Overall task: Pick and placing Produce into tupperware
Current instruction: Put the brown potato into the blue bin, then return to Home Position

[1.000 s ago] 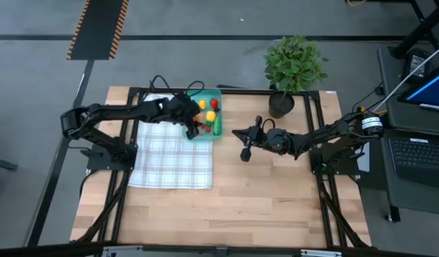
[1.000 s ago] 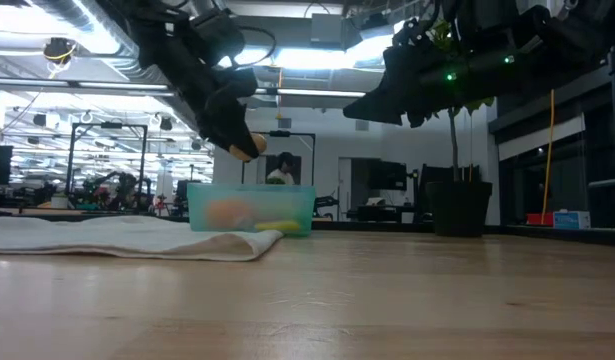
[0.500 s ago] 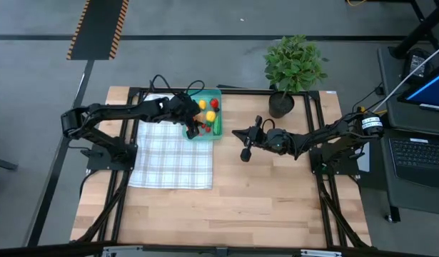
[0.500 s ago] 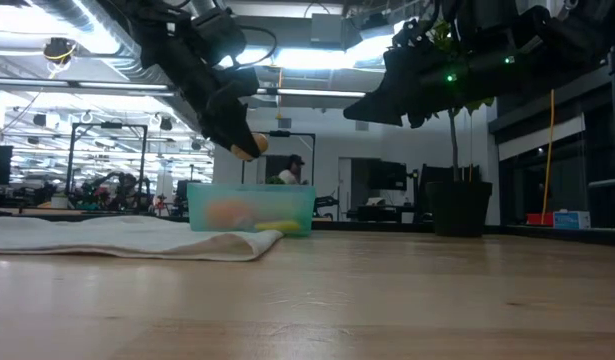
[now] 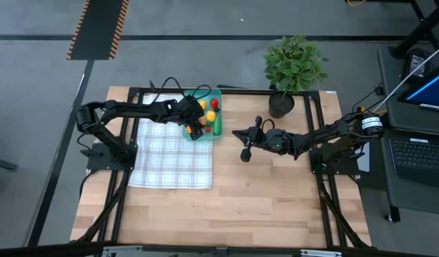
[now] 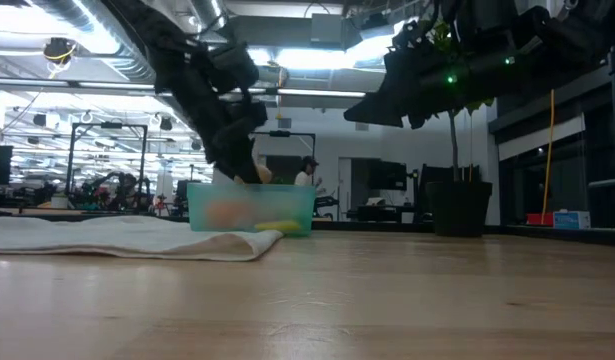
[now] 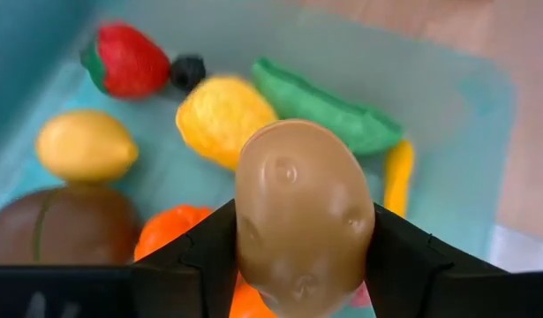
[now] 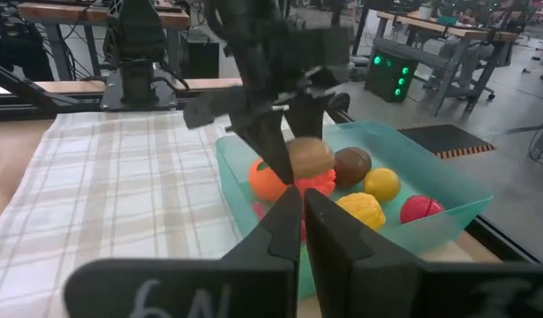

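The teal tupperware (image 5: pixel 218 94) stands at the table's far side, on the far right corner of the white checked cloth (image 5: pixel 173 153). In it lie produce pieces: a strawberry (image 7: pixel 125 60), a lemon (image 7: pixel 84 146), a lumpy yellow fruit (image 7: pixel 222 115), a green pod (image 7: pixel 328 110), a brown piece (image 7: pixel 64 225) and an orange one (image 7: pixel 169 230). My left gripper (image 5: pixel 193 123) is shut on a brown potato (image 7: pixel 302 212) just above them, at the height of the tupperware's rim (image 6: pixel 252 187). My right gripper (image 5: pixel 237 133) hangs shut and empty over mid-table, right of the tupperware. My left gripper pinches the potato between its two fingers (image 7: pixel 209 256), one on each long side of its lower half (image 7: pixel 253 265). The fingers slant down from the table's left. The potato is lifted clear, lying roughly level between the fingers, over the pieces in the tupperware.
A potted green plant (image 5: pixel 294 68) stands at the far edge, right of the tupperware. Bare wooden tabletop (image 5: pixel 226 207) takes up the near half. Beyond the table, the low view shows a person far back in the room.
My left gripper has sunk with the potato toward the tupperware, from well above its rim down to rim height, still shut on it. The right arm has kept still.
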